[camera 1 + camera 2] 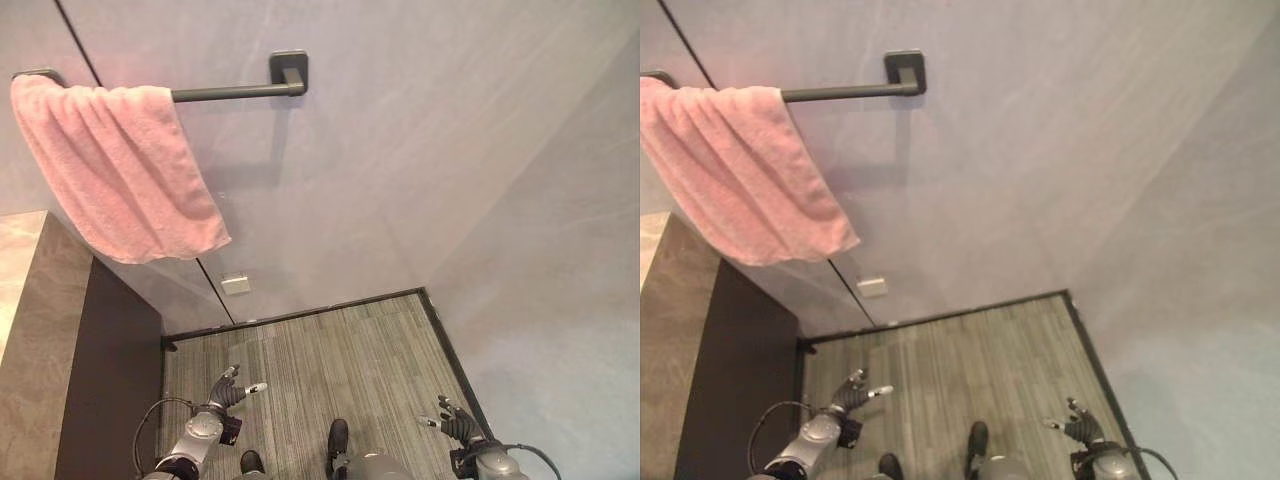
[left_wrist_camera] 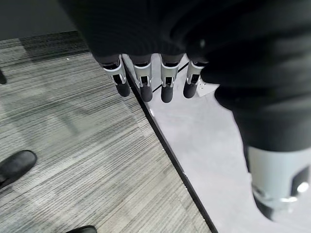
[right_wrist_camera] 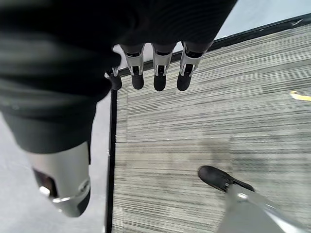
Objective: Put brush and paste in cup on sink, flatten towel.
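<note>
A pink towel [image 1: 115, 170] hangs bunched and slanted over the left part of a dark wall rail [image 1: 235, 91], high on the wall. My left hand [image 1: 228, 392] hangs low above the striped floor at the lower left, fingers [image 2: 146, 87] straight and holding nothing. My right hand [image 1: 453, 421] hangs low at the lower right, fingers [image 3: 158, 77] straight and spread, holding nothing. Both hands are far below the towel.
A stone-topped counter [image 1: 35, 330] with a dark side panel [image 1: 115, 380] stands at the left. A small white wall plate [image 1: 236, 284] sits low on the wall. The grey walls meet in a corner [image 1: 425, 290] at the right, above the striped floor [image 1: 330, 370].
</note>
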Available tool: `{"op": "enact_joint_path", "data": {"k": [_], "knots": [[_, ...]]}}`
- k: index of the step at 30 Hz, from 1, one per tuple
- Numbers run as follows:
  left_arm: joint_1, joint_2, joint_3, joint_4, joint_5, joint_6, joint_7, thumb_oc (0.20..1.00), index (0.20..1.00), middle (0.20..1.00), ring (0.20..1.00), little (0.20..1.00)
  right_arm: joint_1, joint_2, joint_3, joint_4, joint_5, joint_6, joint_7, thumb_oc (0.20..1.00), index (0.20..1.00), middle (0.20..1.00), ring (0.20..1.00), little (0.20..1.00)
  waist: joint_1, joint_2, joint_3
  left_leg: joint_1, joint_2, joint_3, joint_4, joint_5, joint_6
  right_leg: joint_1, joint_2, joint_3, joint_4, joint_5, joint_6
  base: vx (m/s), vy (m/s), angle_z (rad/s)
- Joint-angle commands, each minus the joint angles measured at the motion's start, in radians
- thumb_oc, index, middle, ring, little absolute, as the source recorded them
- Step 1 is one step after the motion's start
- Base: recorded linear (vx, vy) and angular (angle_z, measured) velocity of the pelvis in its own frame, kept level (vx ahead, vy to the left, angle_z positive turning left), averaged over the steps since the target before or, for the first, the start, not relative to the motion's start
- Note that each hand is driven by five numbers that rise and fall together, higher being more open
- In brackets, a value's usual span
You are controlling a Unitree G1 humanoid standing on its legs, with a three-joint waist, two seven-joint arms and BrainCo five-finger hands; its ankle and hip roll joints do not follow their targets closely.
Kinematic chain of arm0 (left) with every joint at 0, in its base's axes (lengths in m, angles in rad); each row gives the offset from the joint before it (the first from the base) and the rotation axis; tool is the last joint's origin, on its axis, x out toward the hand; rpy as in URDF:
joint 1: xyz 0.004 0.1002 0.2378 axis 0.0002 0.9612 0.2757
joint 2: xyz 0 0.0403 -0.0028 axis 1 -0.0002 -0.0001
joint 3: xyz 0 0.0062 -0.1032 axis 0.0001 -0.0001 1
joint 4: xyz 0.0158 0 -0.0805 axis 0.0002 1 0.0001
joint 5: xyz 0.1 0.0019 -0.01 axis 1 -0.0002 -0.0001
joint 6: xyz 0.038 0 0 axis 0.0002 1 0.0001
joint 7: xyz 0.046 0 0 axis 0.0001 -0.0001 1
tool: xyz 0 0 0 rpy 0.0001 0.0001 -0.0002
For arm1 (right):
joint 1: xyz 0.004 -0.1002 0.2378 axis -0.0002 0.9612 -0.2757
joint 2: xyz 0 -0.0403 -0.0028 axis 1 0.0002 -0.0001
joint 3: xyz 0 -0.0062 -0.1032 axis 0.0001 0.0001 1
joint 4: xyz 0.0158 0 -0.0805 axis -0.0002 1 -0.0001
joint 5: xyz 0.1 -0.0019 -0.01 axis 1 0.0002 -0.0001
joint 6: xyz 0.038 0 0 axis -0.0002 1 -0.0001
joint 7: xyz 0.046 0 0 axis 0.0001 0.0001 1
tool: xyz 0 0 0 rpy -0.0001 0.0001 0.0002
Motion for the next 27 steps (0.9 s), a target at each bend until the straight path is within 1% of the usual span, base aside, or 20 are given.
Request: {"op": "enact_joint_path", "data": {"k": [1,5,6,7,8,9,11,12,13,14,15,16,18,19,20,21,22,23,24,27], "knots": [[-0.015,0.019,0.012,0.027,-0.006,-0.027,0.015,1.000,1.000,1.000,1.000,1.000,-0.009,0.003,-0.025,0.003,-0.003,-0.025,-0.015,1.000,1.000,1.000,1.000,1.000,-0.006,-0.010,-0.065,-0.028,-0.024,-0.019,-0.014,0.095,-0.018,0.075,-0.069,0.069,0.122,-0.091,0.112,0.10,0.260,0.11],[0.007,0.033,0.011,0.007,0.005,-0.034,0.009,1.000,1.000,1.000,1.000,1.000,-0.022,0.020,-0.021,0.009,-0.019,-0.024,-0.013,1.000,1.000,1.000,1.000,1.000,0.007,-0.005,-0.062,-0.012,-0.072,-0.018,-0.003,0.054,0.016,0.073,-0.115,0.103,0.166,-0.066,0.136,0.09,0.260,0.00],[0.006,0.033,0.011,0.007,0.005,-0.034,0.009,1.000,1.000,1.000,1.000,1.000,-0.022,0.021,-0.021,0.009,-0.019,-0.024,-0.013,1.000,1.000,1.000,1.000,1.000,0.008,-0.005,-0.065,-0.015,-0.071,-0.017,-0.003,0.055,0.016,0.070,-0.114,0.104,0.165,-0.064,0.135,0.04,0.247,0.04],[0.014,0.043,0.015,-0.014,0.005,-0.036,0.009,1.000,1.000,1.000,1.000,1.000,-0.029,0.027,-0.019,-0.007,-0.020,-0.025,-0.014,1.000,1.000,1.000,1.000,1.000,0.013,-0.004,-0.058,-0.010,-0.089,-0.018,-0.003,0.046,0.029,0.054,-0.131,0.114,0.204,-0.033,0.146,0.02,0.145,0.08],[0.014,0.043,0.015,-0.014,0.005,-0.036,0.009,1.000,1.000,1.000,1.000,1.000,-0.029,0.027,-0.019,-0.007,-0.020,-0.025,-0.014,1.000,1.000,1.000,1.000,1.000,0.013,-0.003,-0.058,-0.011,-0.089,-0.018,-0.003,0.046,0.029,0.053,-0.131,0.114,0.204,-0.033,0.146,0.05,0.309,0.03],[0.025,0.048,0.017,-0.036,0.002,-0.039,0.007,1.000,1.000,1.000,1.000,1.000,-0.030,0.031,-0.017,-0.029,-0.016,-0.028,-0.008,1.000,1.000,1.000,1.000,1.000,0.019,-0.002,-0.052,-0.009,-0.111,-0.030,-0.002,0.034,0.046,0.037,-0.152,0.126,0.254,0.001,0.155,0.03,0.228,0.00],[0.037,0.056,0.016,-0.063,0.006,-0.042,0.005,1.000,1.000,1.000,1.000,1.000,-0.033,0.033,-0.007,-0.048,-0.021,-0.030,-0.004,1.000,1.000,1.000,1.000,1.000,0.022,0.003,-0.038,0.006,-0.129,-0.040,-0.006,0.028,0.060,0.014,-0.168,0.137,0.334,0.039,0.159,0.04,0.237,0.11],[0.037,0.056,0.016,-0.064,0.006,-0.041,0.005,1.000,1.000,1.000,1.000,1.000,-0.034,0.034,-0.007,-0.048,-0.021,-0.030,-0.004,1.000,1.000,1.000,1.000,1.000,0.023,0.004,-0.041,0.003,-0.127,-0.039,-0.006,0.030,0.060,0.011,-0.166,0.137,0.331,0.042,0.158,0.05,0.217,0.14],[0.049,0.061,0.016,-0.089,0.010,-0.041,-0.001,1.000,1.000,1.000,1.000,1.000,-0.030,0.031,-0.005,-0.064,-0.021,-0.031,0.002,1.000,1.000,1.000,1.000,1.000,0.023,0.011,-0.030,0.015,-0.137,-0.058,-0.018,0.032,0.070,-0.019,-0.170,0.149,0.411,0.083,0.156,0.05,0.196,0.08],[0.052,0.067,0.009,-0.106,0.010,-0.043,-0.003,1.000,1.000,1.000,1.000,1.000,-0.035,0.030,0.000,-0.071,-0.023,-0.033,0.002,1.000,1.000,1.000,1.000,1.000,0.019,0.013,-0.017,0.023,-0.143,-0.072,-0.025,0.036,0.074,-0.035,-0.164,0.159,0.460,0.096,0.154,0.05,0.249,0.13],[0.053,0.069,0.009,-0.116,0.010,-0.042,-0.007,1.000,1.000,1.000,1.000,1.000,-0.036,0.029,0.002,-0.080,-0.022,-0.033,0.002,1.000,1.000,1.000,1.000,1.000,0.019,0.021,-0.011,0.020,-0.140,-0.080,-0.027,0.039,0.076,-0.058,-0.152,0.160,0.493,0.094,0.147,0.04,0.157,0.26],[0.055,0.071,0.007,-0.122,0.019,-0.039,-0.008,1.000,1.000,1.000,1.000,1.000,-0.036,0.027,0.002,-0.086,-0.018,-0.034,0.003,1.000,1.000,1.000,1.000,1.000,0.012,0.025,-0.003,0.025,-0.144,-0.098,-0.024,0.036,0.079,-0.068,-0.121,0.178,0.510,0.061,0.145,0.07,0.099,0.37],[0.049,0.067,-0.007,-0.112,0.031,-0.038,-0.014,1.000,1.000,1.000,1.000,1.000,-0.040,0.022,0.010,-0.090,-0.006,-0.040,0.009,1.000,1.000,1.000,1.000,1.000,-0.011,0.029,-0.008,0.030,-0.153,-0.139,-0.029,0.038,0.073,-0.096,-0.004,0.262,0.452,-0.038,0.124,0.13,0.076,0.50],[0.042,0.066,-0.010,-0.109,0.036,-0.039,-0.018,1.000,1.000,1.000,1.000,1.000,-0.040,0.018,0.012,-0.094,0.001,-0.044,0.010,1.000,1.000,1.000,1.000,1.000,-0.014,0.030,-0.008,0.032,-0.159,-0.152,-0.032,0.038,0.069,-0.103,0.024,0.271,0.404,-0.071,0.115,0.18,0.030,0.90],[0.030,0.069,-0.013,-0.096,0.049,-0.046,-0.011,1.000,1.000,1.000,1.000,1.000,-0.034,0.009,0.024,-0.130,-0.002,-0.047,0.013,1.000,1.000,1.000,1.000,1.000,-0.013,0.010,-0.004,0.036,-0.178,-0.168,-0.025,0.028,0.063,-0.114,0.018,0.243,0.266,-0.054,0.107,0.12,-0.005,0.96],[0.030,0.069,-0.013,-0.095,0.049,-0.047,-0.011,1.000,1.000,1.000,1.000,1.000,-0.034,0.009,0.024,-0.131,-0.002,-0.046,0.013,1.000,1.000,1.000,1.000,1.000,-0.016,0.011,-0.002,0.038,-0.176,-0.171,-0.024,0.027,0.062,-0.109,0.018,0.239,0.262,-0.053,0.107,0.10,-0.039,0.45],[0.028,0.069,-0.016,-0.093,0.055,-0.044,-0.009,1.000,1.000,1.000,1.000,1.000,-0.027,0.008,0.021,-0.143,-0.006,-0.044,0.012,1.000,1.000,1.000,1.000,1.000,-0.013,0.005,-0.002,0.035,-0.178,-0.178,-0.002,0.016,0.061,-0.083,0.003,0.208,0.239,-0.059,0.114,0.03,-0.030,0.33],[0.028,0.066,-0.015,-0.084,0.057,-0.042,-0.010,1.000,1.000,1.000,1.000,1.000,-0.031,0.007,0.022,-0.135,-0.014,-0.043,0.011,1.000,1.000,1.000,1.000,1.000,-0.008,-0.001,-0.006,0.030,-0.182,-0.177,0.007,0.014,0.060,-0.064,-0.011,0.205,0.223,-0.055,0.118,0.03,-0.057,0.35],[0.029,0.061,-0.015,-0.077,0.057,-0.042,-0.009,1.000,1.000,1.000,1.000,1.000,-0.039,0.008,0.033,-0.121,-0.015,-0.043,0.011,1.000,1.000,1.000,1.000,1.000,-0.003,-0.005,-0.010,0.027,-0.183,-0.174,0.006,0.012,0.058,-0.052,-0.002,0.219,0.200,-0.052,0.117,0.04,-0.065,0.37],[0.057,0.064,0.006,-0.102,0.037,-0.046,-0.008,1.000,1.000,1.000,1.000,1.000,-0.058,-0.001,0.033,-0.118,-0.030,-0.043,0.004,1.000,1.000,1.000,1.000,1.000,0.025,-0.001,-0.033,0.031,-0.174,-0.152,-0.006,0.026,0.046,-0.005,-0.002,0.207,0.118,-0.036,0.119,0.07,-0.061,-0.07]]}}
